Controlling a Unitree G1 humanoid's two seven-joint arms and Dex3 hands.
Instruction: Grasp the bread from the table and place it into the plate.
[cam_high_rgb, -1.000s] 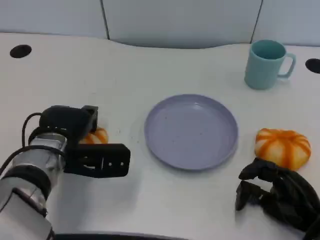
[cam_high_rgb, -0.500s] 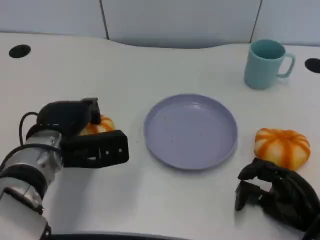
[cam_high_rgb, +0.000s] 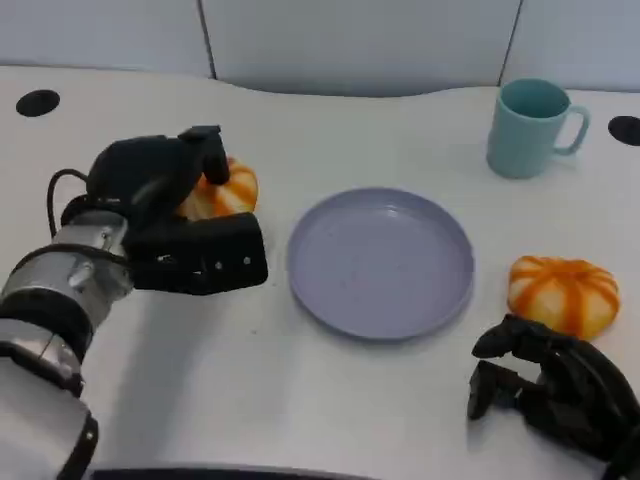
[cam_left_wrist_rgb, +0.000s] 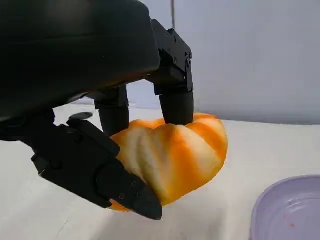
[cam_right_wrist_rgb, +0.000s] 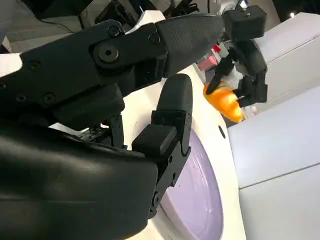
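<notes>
An orange-and-cream striped bread (cam_high_rgb: 224, 191) hangs above the table, left of the lilac plate (cam_high_rgb: 380, 265). My left hand (cam_high_rgb: 165, 215) grips it, with fingers over its top and the thumb beneath. The left wrist view gives a close look at the bread (cam_left_wrist_rgb: 175, 155) between the black fingers (cam_left_wrist_rgb: 176, 102), with the plate's rim (cam_left_wrist_rgb: 287, 210) to one side. A second striped bread (cam_high_rgb: 563, 293) lies on the table right of the plate. My right hand (cam_high_rgb: 545, 388) rests near the table's front edge just below that bread, loosely curled and holding nothing. The plate has nothing on it.
A teal mug (cam_high_rgb: 530, 128) stands at the back right, behind the plate. Two dark round holes (cam_high_rgb: 38, 102) sit in the tabletop at the far left and far right. In the right wrist view, the plate (cam_right_wrist_rgb: 197, 187) lies beyond my right hand's fingers (cam_right_wrist_rgb: 167, 130).
My left hand has raised the bread off the table and carried it away from the front edge, slightly toward the plate. The right hand has stayed put.
</notes>
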